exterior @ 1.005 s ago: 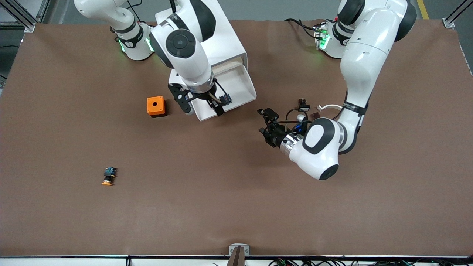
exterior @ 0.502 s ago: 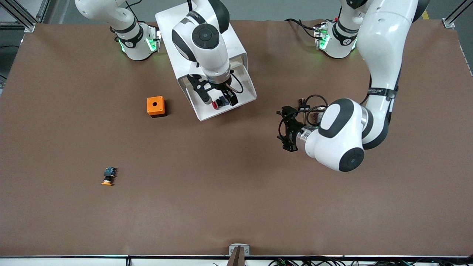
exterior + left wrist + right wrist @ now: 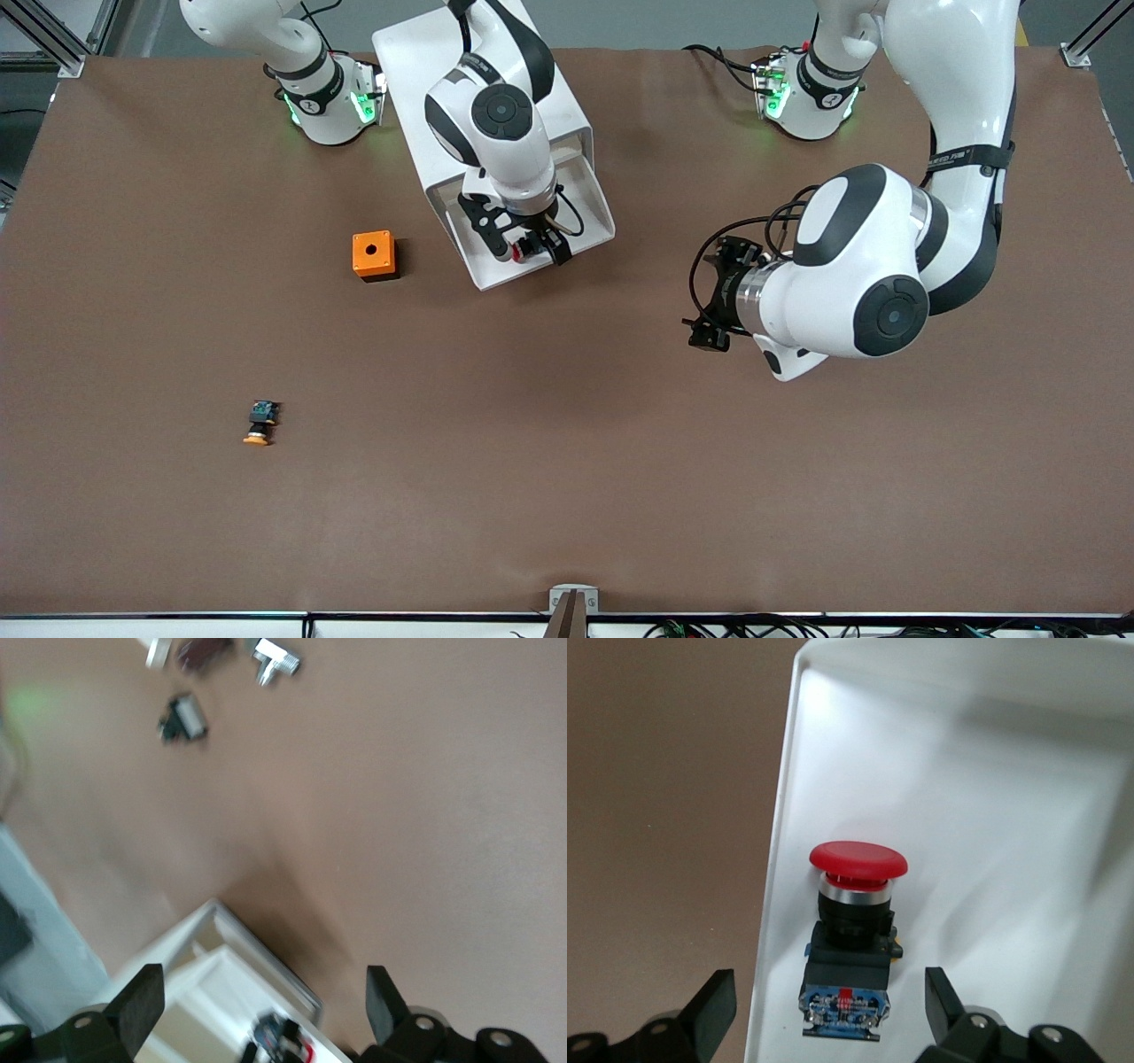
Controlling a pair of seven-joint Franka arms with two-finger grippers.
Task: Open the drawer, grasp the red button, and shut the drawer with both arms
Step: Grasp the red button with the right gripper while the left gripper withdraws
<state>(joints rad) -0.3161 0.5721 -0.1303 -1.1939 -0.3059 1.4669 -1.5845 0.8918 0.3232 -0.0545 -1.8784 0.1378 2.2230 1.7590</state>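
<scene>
The drawer [image 3: 595,217] stands pulled out of the white cabinet [image 3: 416,62], toward the front camera. The red-capped button [image 3: 858,859] lies on its side in the drawer [image 3: 992,815], near the rim. My right gripper [image 3: 529,248] hangs just over it, open; in the right wrist view [image 3: 828,992] the button's blue end sits between the fingers [image 3: 713,1010], untouched. My left gripper [image 3: 709,301] is open and empty, above the bare table toward the left arm's end, apart from the drawer. The left wrist view shows the drawer [image 3: 221,983] and the blurred button [image 3: 282,1034].
An orange box with a hole [image 3: 373,255] stands beside the drawer toward the right arm's end. An orange-capped button [image 3: 258,424] lies nearer the front camera. Small metal and dark parts [image 3: 182,718] lie on the table by the left arm.
My right gripper has come down over the button in the drawer. My left arm has swung away from the drawer toward its own end of the table.
</scene>
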